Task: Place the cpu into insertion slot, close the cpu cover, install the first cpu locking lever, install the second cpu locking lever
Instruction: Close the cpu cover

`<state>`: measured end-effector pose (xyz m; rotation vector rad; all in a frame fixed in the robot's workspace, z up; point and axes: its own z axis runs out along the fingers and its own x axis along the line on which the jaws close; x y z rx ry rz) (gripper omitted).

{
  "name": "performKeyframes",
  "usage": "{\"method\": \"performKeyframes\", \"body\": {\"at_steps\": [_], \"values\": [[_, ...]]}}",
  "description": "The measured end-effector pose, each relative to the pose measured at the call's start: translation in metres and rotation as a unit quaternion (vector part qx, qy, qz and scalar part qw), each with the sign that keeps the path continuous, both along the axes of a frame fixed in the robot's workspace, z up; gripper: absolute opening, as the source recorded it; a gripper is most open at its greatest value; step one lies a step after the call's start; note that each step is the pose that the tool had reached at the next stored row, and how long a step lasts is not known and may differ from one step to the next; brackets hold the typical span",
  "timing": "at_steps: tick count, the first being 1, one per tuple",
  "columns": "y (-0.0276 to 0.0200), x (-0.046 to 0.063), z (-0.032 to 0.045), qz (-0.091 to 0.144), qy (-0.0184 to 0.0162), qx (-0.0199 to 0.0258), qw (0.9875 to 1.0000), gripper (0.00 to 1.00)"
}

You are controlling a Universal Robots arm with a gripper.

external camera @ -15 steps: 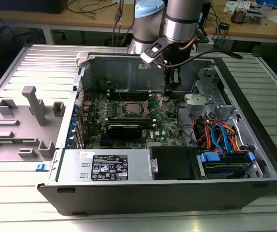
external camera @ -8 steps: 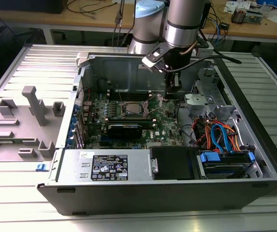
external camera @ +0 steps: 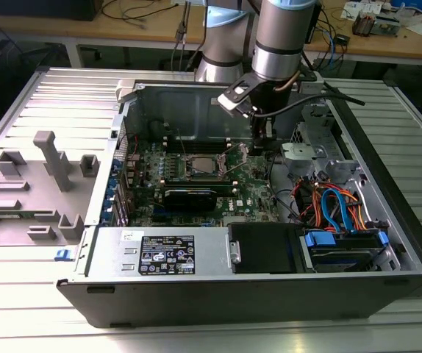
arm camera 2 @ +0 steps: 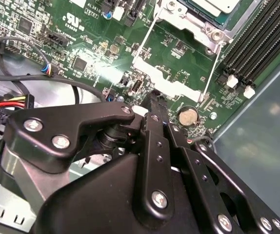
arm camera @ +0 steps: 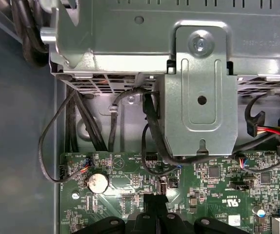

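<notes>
Cpu (external camera: 205, 166): flat in slot (external camera: 187, 170), dull silver top up, edges square to the slot frame. Square in outline, so no long axis to record. In the second wrist view, cut off at the picture's edge, one pale corner (arm camera 2: 219, 4) in sight.

Slot: on green board (external camera: 249, 187) inside open case (external camera: 270, 294), towards the case's back wall, beside the long memory slots (arm camera 2: 257, 44).

Cover (arm camera 2: 191, 22): silvery frame swung open, sticking out from the slot toward the claw, not down over the cpu.

Levers (arm camera 2: 210, 73): thin rods at the slot's side away from the claw, one standing up; the other latched or free, hard to make out.

Gripper (external camera: 261, 143): low over the board at the exterior view's right of the slot, near but apart from it. In both wrist views (arm camera 2: 153, 100) (arm camera: 154, 200), black fingers pressed together at the tips, nothing seen between them, close to coin cell (arm camera 2: 188, 116).
</notes>
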<state>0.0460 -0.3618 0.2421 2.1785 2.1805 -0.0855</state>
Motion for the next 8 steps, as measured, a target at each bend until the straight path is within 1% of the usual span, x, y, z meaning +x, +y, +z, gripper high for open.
{"method": "performKeyframes", "body": {"at_steps": [5,8], "values": [[0.0004,-0.0016,-0.0013,0.001,0.0003,0.0001,1.0000,0.11],[0.0005,-0.0058,-0.0013,0.003,0.0009,0.0000,1.0000,0.11]]}}
